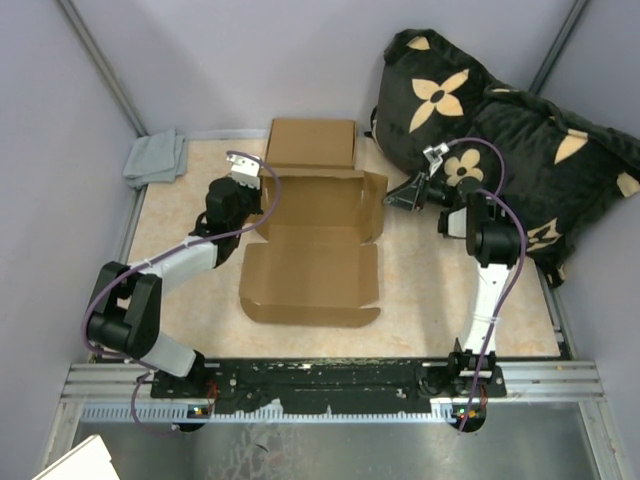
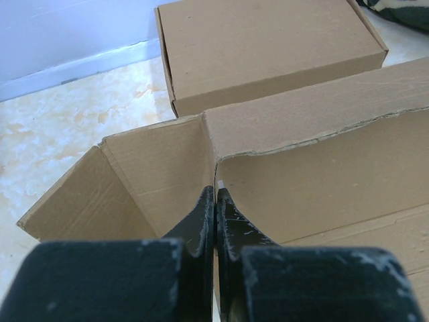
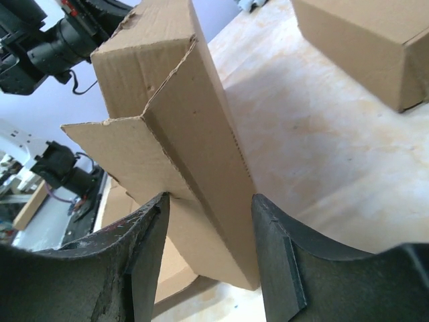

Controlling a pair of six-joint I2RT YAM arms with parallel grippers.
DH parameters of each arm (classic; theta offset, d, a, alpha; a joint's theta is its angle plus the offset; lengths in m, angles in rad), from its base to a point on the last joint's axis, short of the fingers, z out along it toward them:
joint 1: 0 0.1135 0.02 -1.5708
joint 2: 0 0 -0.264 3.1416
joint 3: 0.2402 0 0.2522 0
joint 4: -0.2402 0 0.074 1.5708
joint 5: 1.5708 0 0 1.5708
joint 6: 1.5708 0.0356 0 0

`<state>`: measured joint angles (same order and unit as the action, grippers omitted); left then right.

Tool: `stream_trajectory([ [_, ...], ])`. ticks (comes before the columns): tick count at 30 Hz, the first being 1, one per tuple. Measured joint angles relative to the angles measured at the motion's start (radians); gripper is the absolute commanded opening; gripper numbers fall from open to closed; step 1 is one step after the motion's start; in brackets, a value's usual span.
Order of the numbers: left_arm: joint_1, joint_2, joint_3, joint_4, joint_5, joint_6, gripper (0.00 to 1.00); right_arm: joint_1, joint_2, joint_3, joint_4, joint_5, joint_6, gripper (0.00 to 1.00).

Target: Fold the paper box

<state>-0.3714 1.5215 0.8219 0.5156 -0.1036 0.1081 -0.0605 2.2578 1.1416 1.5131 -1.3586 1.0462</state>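
The paper box [image 1: 312, 248] is brown cardboard, lying open mid-table with its lid flap spread toward me. My left gripper [image 1: 247, 172] is at its back left corner. In the left wrist view the left gripper [image 2: 215, 191] is shut, its tips pressed at the seam where the side flap [image 2: 147, 181] meets the back wall [image 2: 322, 181]. My right gripper [image 1: 394, 197] is at the box's right end. In the right wrist view the right gripper [image 3: 211, 201] stands open astride the raised end wall [image 3: 194, 127], with its folded flap [image 3: 127, 154] against one finger [image 3: 151, 228].
A closed cardboard box [image 1: 311, 142] sits just behind the open one. A black cushion with beige flowers [image 1: 510, 130] fills the back right, close behind the right arm. A grey cloth [image 1: 157, 158] lies in the back left corner. Walls enclose the table.
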Motion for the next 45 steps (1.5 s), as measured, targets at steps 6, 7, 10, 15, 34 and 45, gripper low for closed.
stream_trajectory([
  [6, -0.009, -0.040, -0.014, -0.034, 0.006, -0.016, 0.00, 0.026, -0.036, -0.066, 0.000, -0.027, 0.028, 0.51],
  [7, -0.015, -0.051, -0.021, -0.040, 0.005, -0.020, 0.00, 0.029, -0.047, -0.082, 0.000, -0.027, 0.030, 0.51],
  [10, -0.042, -0.091, -0.048, -0.052, -0.018, -0.029, 0.00, 0.040, -0.079, -0.132, 0.000, -0.026, 0.031, 0.49],
  [15, -0.104, -0.136, -0.084, -0.069, -0.092, -0.029, 0.00, 0.060, -0.119, -0.194, 0.003, -0.017, 0.030, 0.47],
  [34, -0.191, -0.230, -0.208, -0.045, -0.241, -0.052, 0.00, 0.258, -0.558, -0.260, -1.085, 0.513, -0.907, 0.52],
  [45, -0.240, -0.288, -0.277, 0.009, -0.271, -0.052, 0.00, 0.373, -0.691, -0.350, -1.265, 0.878, -0.991, 0.67],
])
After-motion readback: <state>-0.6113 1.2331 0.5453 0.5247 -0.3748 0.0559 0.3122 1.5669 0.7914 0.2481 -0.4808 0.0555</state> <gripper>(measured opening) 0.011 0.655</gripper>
